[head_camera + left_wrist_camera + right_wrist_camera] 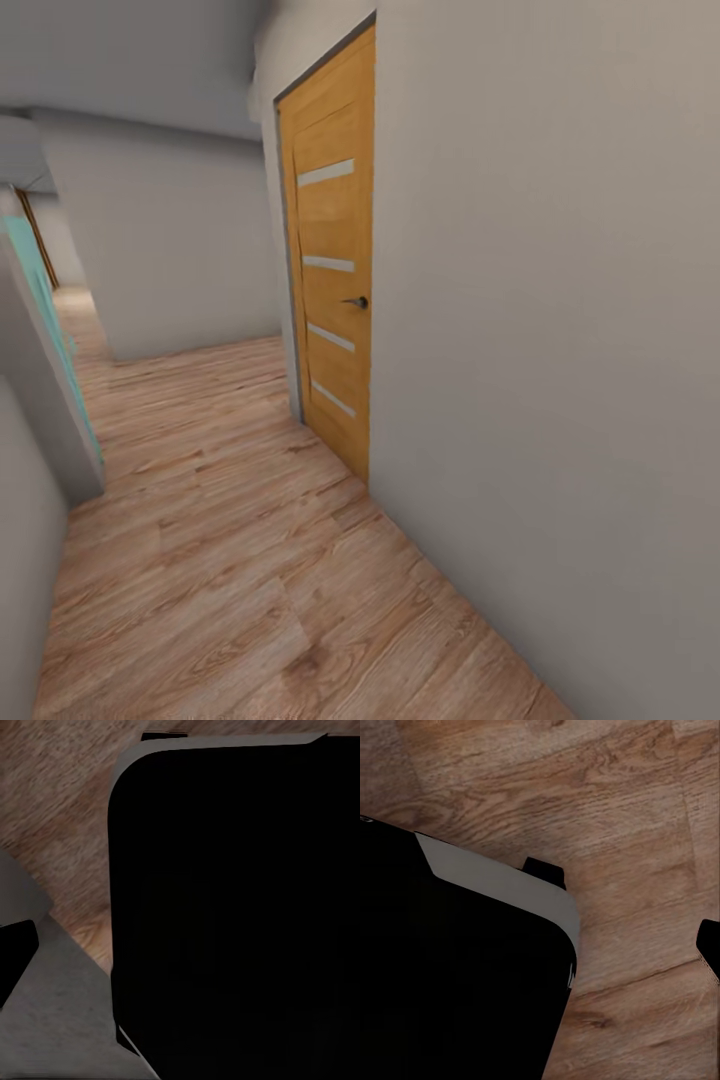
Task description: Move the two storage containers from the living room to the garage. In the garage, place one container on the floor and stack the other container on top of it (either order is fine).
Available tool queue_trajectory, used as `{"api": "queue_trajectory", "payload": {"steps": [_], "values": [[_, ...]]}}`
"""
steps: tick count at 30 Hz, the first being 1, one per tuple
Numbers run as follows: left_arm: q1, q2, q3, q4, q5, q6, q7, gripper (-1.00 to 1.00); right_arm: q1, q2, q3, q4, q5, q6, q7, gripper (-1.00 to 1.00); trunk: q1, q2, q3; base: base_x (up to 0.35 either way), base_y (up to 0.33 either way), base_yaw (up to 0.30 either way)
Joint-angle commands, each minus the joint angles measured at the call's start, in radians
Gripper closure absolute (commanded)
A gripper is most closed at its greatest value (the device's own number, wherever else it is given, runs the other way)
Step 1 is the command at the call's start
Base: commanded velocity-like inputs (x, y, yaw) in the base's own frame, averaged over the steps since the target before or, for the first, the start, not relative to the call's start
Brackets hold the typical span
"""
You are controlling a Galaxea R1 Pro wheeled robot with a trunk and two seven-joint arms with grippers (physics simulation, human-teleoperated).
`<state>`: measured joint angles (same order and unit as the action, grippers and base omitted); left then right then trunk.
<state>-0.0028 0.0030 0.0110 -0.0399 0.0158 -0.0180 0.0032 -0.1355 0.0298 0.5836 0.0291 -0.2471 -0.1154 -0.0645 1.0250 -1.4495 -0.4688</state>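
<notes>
Wood-plank hallway floor (230, 560) runs open between grey wall (560, 350) and closed door (332, 270).

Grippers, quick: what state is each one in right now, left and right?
Left gripper: cannot be told; its wrist view shows a black body over wood floor.
Right gripper: cannot be told; a dark tip shows, nothing seen held.
</notes>
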Motion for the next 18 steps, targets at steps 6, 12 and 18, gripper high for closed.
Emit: {"api": "queue_trajectory", "payload": {"steps": [6,12,18], "values": [[0.0,0.0,0.0,0.0,0.001,-0.002,-0.001,-1.0,-0.001,0.0,0.008,0.003,-0.009,-0.006,-0.001,-1.0,0.0,-0.001,-0.001,0.0,0.0,0.269],[0.0,0.0,-0.001,0.0,0.001,-0.002,-0.002,-1.0,-0.001,0.0,0.008,0.003,-0.009,-0.006,-0.001,-1.0,0.0,-0.001,-0.001,0.016,0.0,0.269],[0.0,0.0,-0.002,0.001,0.001,0.0,-0.002,-1.0,-0.001,-0.001,0.008,0.003,-0.009,-0.006,-0.001,-1.0,0.0,-0.001,-0.001,0.274,0.0,0.065]]}}
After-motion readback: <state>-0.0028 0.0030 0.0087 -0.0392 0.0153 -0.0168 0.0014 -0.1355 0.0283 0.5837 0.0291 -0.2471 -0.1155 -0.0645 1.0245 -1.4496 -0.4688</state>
